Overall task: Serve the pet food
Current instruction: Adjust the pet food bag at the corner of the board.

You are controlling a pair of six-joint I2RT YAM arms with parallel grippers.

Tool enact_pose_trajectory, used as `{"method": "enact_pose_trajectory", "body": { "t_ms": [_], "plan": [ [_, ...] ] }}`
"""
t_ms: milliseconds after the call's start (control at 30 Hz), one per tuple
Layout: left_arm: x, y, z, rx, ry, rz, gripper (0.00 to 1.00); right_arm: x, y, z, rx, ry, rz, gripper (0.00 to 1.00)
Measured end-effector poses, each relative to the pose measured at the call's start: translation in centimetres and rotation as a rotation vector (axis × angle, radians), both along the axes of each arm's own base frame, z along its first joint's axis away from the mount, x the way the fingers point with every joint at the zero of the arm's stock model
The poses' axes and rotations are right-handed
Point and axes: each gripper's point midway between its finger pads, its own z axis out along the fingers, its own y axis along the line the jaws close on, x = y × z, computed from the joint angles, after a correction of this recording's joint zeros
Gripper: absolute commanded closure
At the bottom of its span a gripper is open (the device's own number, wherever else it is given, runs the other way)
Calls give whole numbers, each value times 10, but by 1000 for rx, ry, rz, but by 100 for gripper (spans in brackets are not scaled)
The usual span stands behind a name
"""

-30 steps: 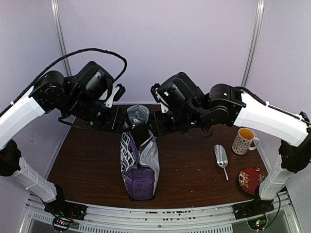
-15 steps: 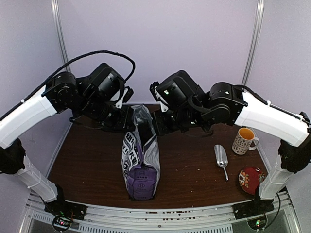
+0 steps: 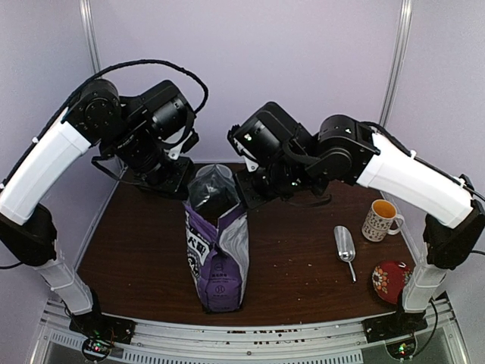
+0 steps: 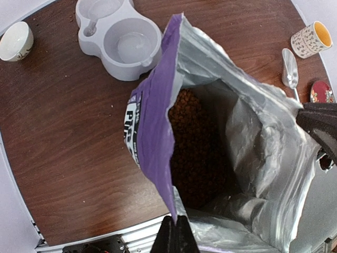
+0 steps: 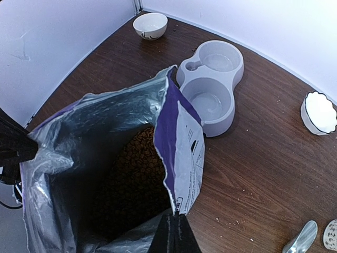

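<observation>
Here both arms arch inward. The left gripper [image 4: 175,221] and right gripper [image 5: 172,219] pinch opposite rims of the purple bag [image 3: 217,254] holding pet food [image 4: 197,153].

Dark wooden table [image 3: 136,258] before my bases: purple pet-food bag [image 3: 218,265] stands upright near the middle. Behind it, grey double bowl [image 4: 120,39], with a small white bowl [image 4: 16,41] and scalloped white dish [image 5: 319,112] set apart from it. On my right: mug [image 3: 380,219], metal scoop [image 3: 345,246], red patterned dish [image 3: 391,279].

Purple bag [image 3: 220,277]: white print, letters unreadable.
</observation>
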Motion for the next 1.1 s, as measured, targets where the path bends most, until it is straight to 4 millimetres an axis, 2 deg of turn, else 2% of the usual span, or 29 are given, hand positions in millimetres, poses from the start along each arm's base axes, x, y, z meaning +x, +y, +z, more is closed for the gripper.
{"method": "enact_pose_trajectory", "body": {
  "t_ms": [167, 300, 333, 367, 500, 600, 733, 900, 1100],
  "plan": [
    [-1, 12, -1, 5, 23, -8, 100, 0, 0, -1, -2, 0, 2, 100],
    [-4, 34, -3, 8, 34, 4, 100, -4, 6, 0, 10, 7, 18, 100],
    [-5, 37, -3, 9, 35, 4, 96, -4, 7, 0, 15, 8, 22, 100],
    [-7, 40, -3, 10, 35, 2, 90, -5, 8, 0, 20, 10, 26, 98],
    [-9, 46, 0, 6, 18, -8, 68, -5, 15, 0, 49, 12, 37, 77],
    [-11, 51, 7, -11, -6, -16, 54, -3, 20, 9, 83, -6, 48, 63],
    [-12, 55, 14, -29, -30, -20, 45, -2, 23, 17, 117, -20, 53, 52],
    [-2, 47, 20, -68, -59, -12, 36, 0, 23, 26, 142, -44, 59, 42],
    [10, 34, 22, -101, -77, -4, 35, 2, 7, 40, 175, -74, 50, 35]
  ]
}}
